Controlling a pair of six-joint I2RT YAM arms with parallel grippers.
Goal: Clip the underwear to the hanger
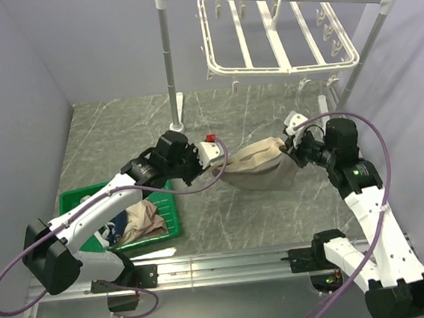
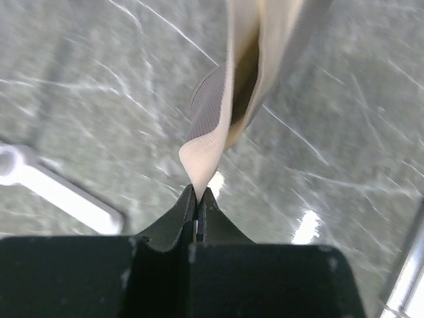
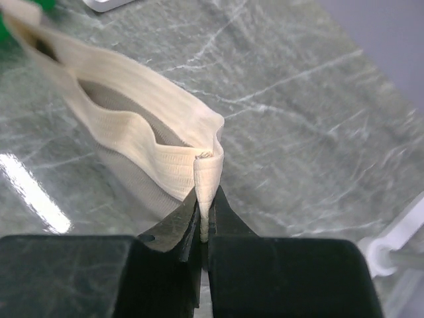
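Your left pincer (image 2: 197, 202) is shut tight on a corner of the underwear (image 1: 260, 168). The left wrist view is blurred, so it's probably the beige waistband edge you've got. Your right pincer (image 3: 204, 211) is clamped on the opposite waistband corner, with the band folded between the tips. The garment is stretched between your two pincers over the bench (image 1: 268, 112), mid-scene, waistband gaping, taupe body sagging below. The hanger (image 1: 275, 36) hangs on the white pole rack (image 1: 169, 65) at the back, well apart from the underwear, clips dangling. A green basket (image 1: 170, 208) holding other clothes sits near left, beside your left arm.
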